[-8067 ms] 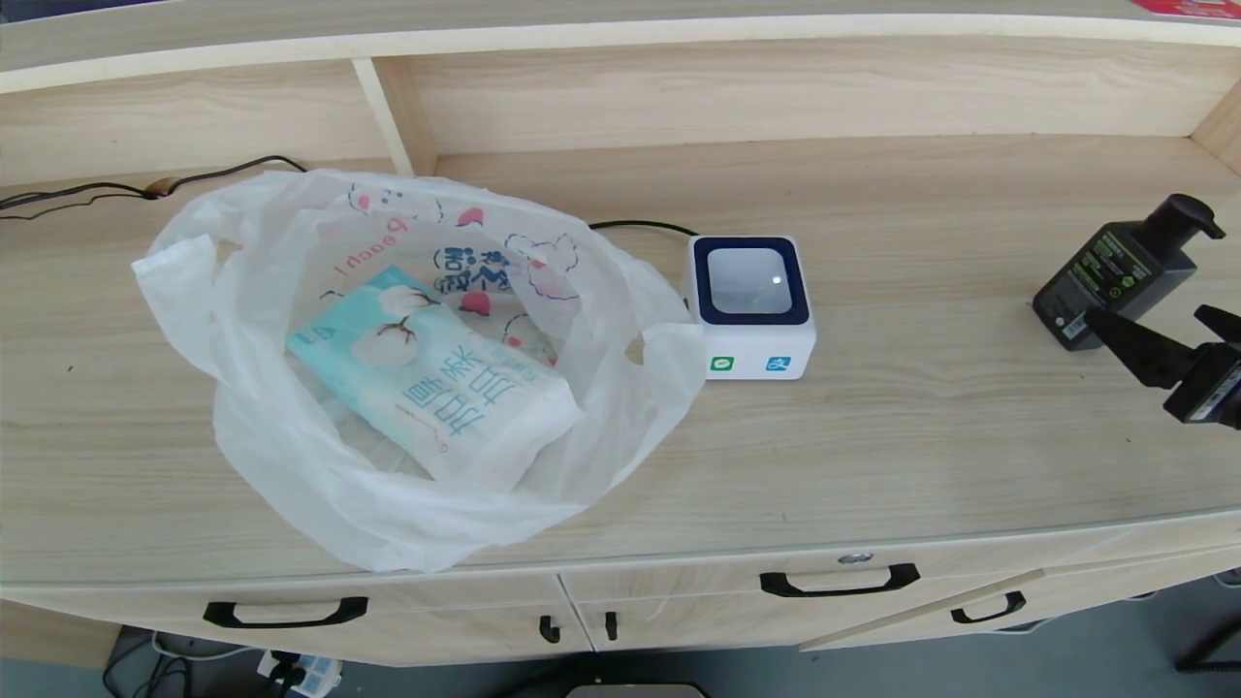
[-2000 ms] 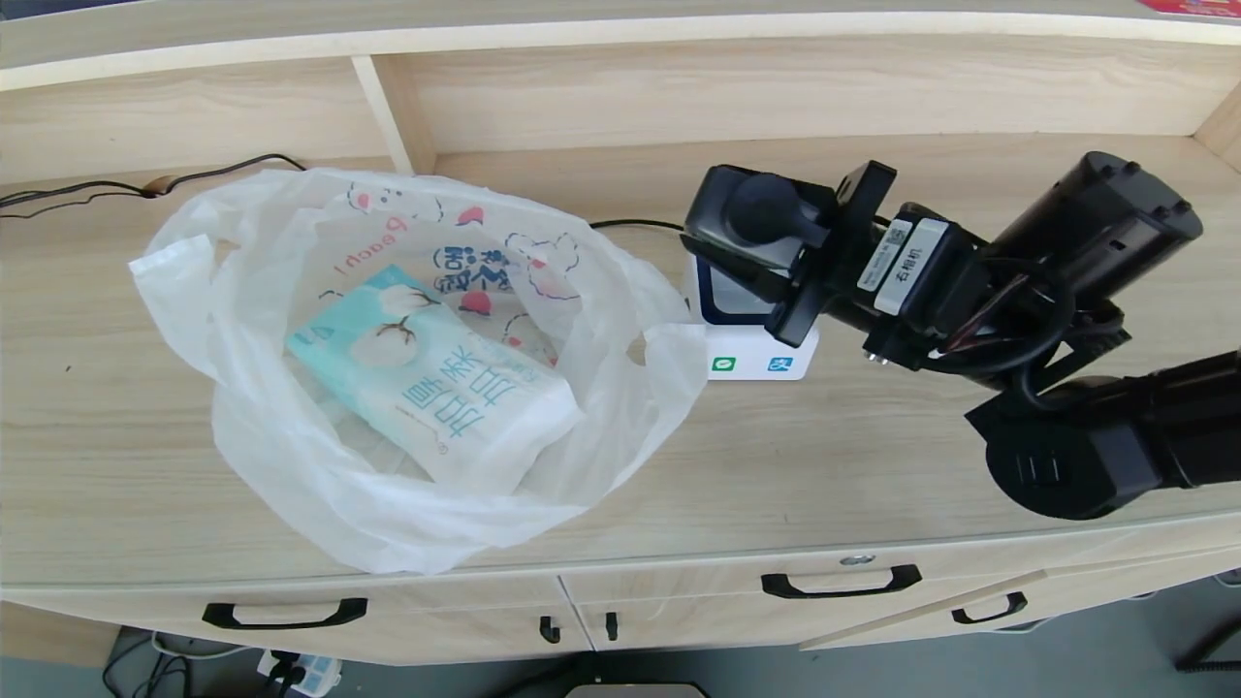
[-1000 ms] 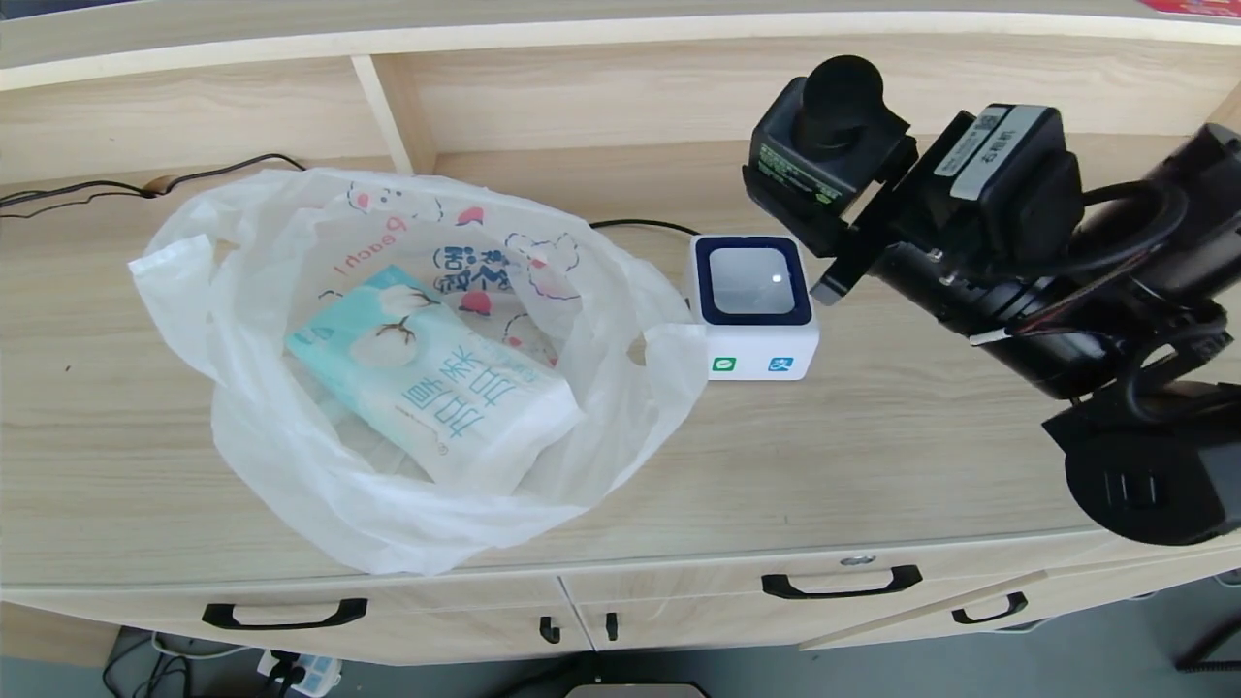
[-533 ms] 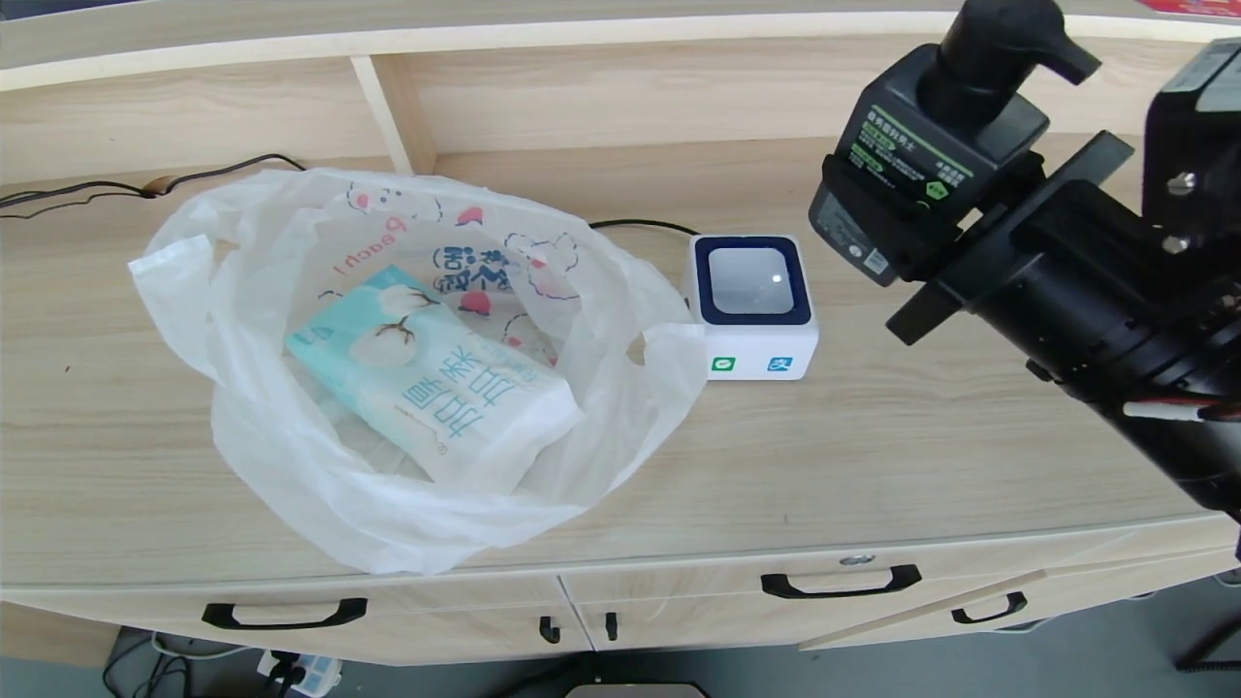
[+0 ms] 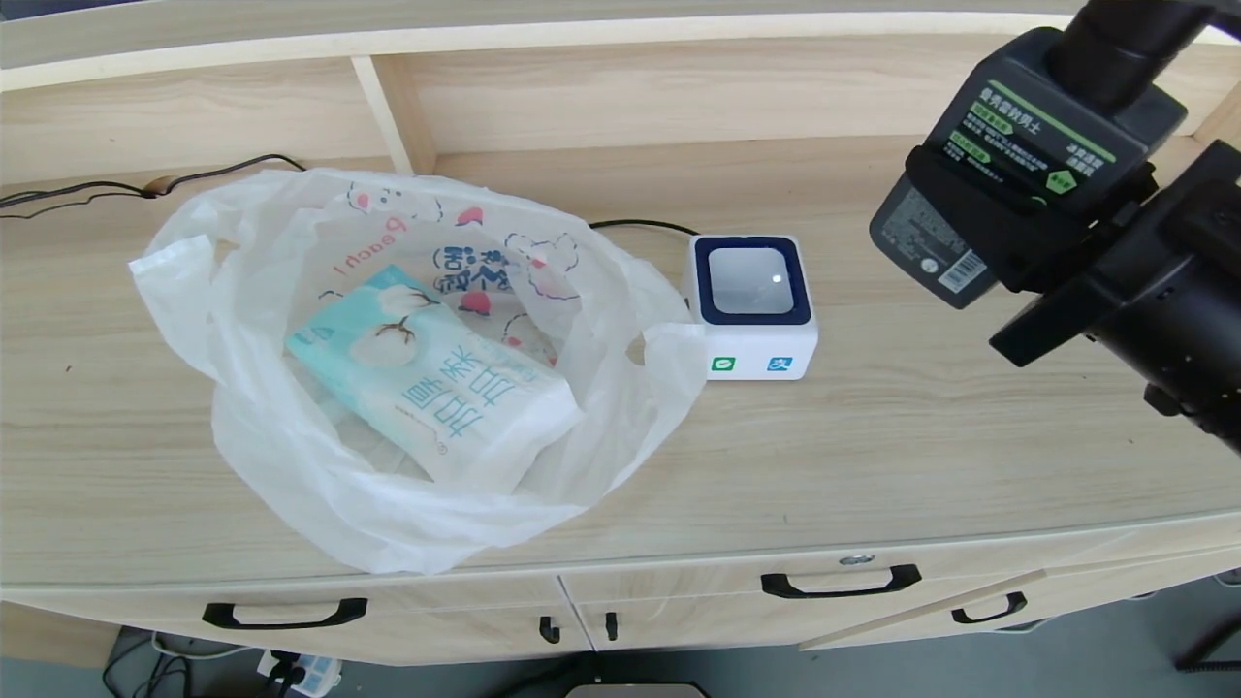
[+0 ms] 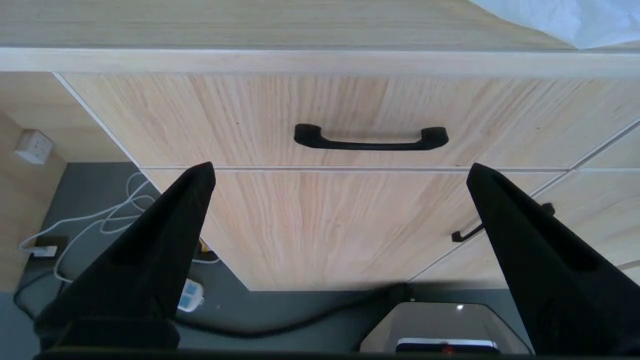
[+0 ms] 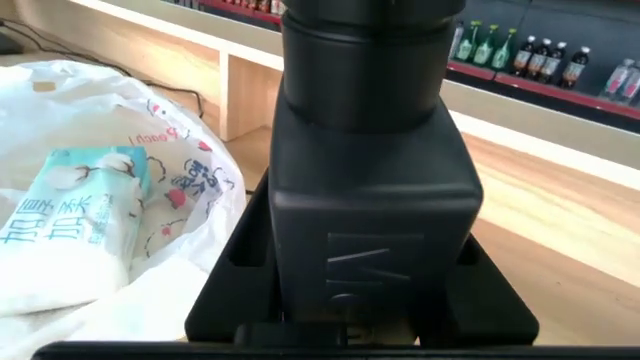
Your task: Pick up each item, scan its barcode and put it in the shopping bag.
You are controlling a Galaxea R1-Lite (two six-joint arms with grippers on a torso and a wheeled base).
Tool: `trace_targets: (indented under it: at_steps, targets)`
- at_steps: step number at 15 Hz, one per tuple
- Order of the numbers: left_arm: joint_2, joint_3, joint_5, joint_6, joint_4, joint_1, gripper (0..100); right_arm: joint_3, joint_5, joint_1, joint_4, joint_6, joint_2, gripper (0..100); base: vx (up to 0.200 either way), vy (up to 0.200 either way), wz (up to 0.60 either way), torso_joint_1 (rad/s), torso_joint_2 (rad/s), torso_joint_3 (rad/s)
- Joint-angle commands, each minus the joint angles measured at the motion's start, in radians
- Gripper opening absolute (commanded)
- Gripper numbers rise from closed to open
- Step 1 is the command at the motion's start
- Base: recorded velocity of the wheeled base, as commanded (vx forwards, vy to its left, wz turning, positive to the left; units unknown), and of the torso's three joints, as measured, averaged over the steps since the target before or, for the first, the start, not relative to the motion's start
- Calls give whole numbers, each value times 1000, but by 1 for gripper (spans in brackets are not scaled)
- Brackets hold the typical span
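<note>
A black pump bottle (image 5: 1018,155) hangs high over the counter's right side, right of the scanner, with my right gripper (image 5: 1096,242) shut on its base. Its barcode label (image 5: 960,271) faces up. The wrist view looks along the bottle (image 7: 370,200), clamped in the right gripper (image 7: 365,290). The white scanner (image 5: 751,305) with a blue-framed window sits mid-counter. Left of it lies the open white shopping bag (image 5: 242,388) holding a tissue pack (image 5: 436,388). My left gripper (image 6: 340,172) hangs open below counter height, facing a drawer front.
A black cable (image 5: 640,226) runs behind the scanner, another (image 5: 145,184) at the far left. A shelf divider (image 5: 393,111) stands behind the bag. Drawers with black handles (image 5: 839,582) run under the counter edge. Bare counter lies between scanner and front edge.
The right gripper took the bottle off the right counter and held it over the scanner. Over the last second it has lifted it up and to the right.
</note>
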Motion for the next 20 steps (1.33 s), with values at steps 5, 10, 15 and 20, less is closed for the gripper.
trace_targets:
  at_steps: [5, 10, 15, 20]
  targets:
    - [6, 0, 0, 5, 4, -3, 100, 84, 5, 1, -1, 96, -23, 0, 0, 0, 0, 0, 0, 0]
    - [2, 0, 0, 5, 4, 0, 100, 79, 8, 1, 3, 211, 21, 0, 0, 0, 0, 0, 0, 0]
    - [0, 0, 0, 1, 4, 0, 100, 76, 8, 0, 2, 228, 38, 0, -160, 0, 0, 8, 3, -1]
    - [0, 0, 0, 1, 2, 0, 100, -65, 10, 1, 6, 228, 146, 0, -40, 0, 120, 1, 0, 2]
